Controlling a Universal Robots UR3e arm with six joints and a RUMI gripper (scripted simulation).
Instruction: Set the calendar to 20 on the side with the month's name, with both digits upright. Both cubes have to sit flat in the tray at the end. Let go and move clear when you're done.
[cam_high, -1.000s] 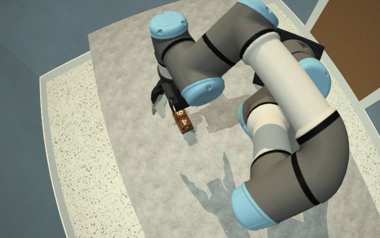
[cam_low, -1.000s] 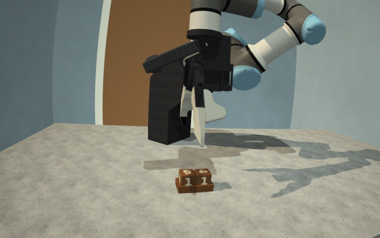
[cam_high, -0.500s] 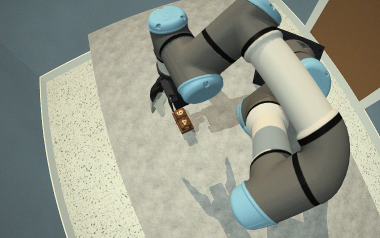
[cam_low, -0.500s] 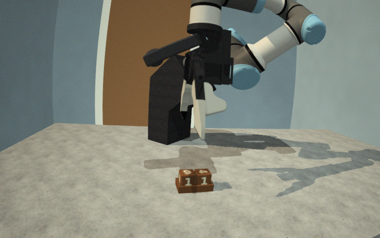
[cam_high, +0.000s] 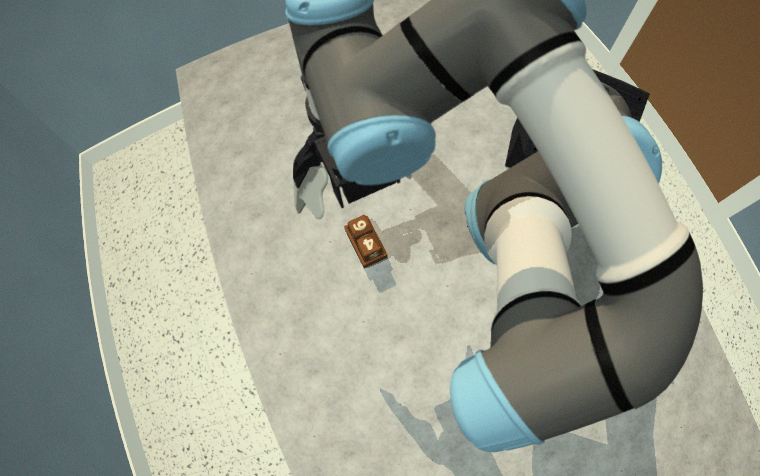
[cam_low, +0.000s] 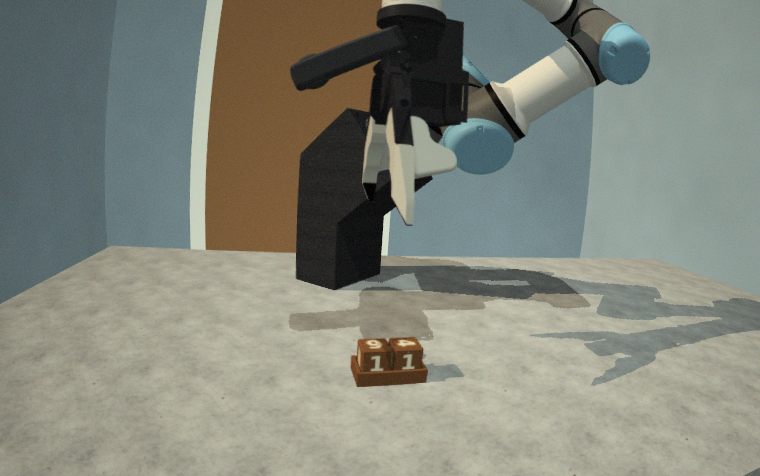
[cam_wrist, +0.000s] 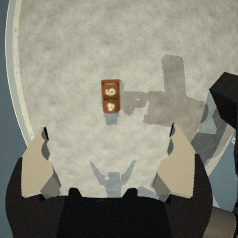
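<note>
A small brown calendar tray (cam_low: 388, 374) sits on the grey table with two brown cubes flat in it, side by side. In the exterior view the left cube (cam_low: 373, 354) shows 1 on its front and 9 on top. The right cube (cam_low: 406, 353) shows 1 on its front and 4 on top. The tray also shows in the top view (cam_high: 365, 240) and in the wrist view (cam_wrist: 110, 96), with 9 and 4 on top. My gripper (cam_low: 392, 185) hangs high above and behind the tray, fingers wide open and empty. In the wrist view the gripper (cam_wrist: 110, 155) frames bare table below the tray.
A black block-shaped stand (cam_low: 336, 218) rises from the table behind the tray, under the arm. The robot's arm (cam_high: 588, 224) looms over the right of the table. The table's curved edge (cam_wrist: 15, 90) runs along the left in the wrist view.
</note>
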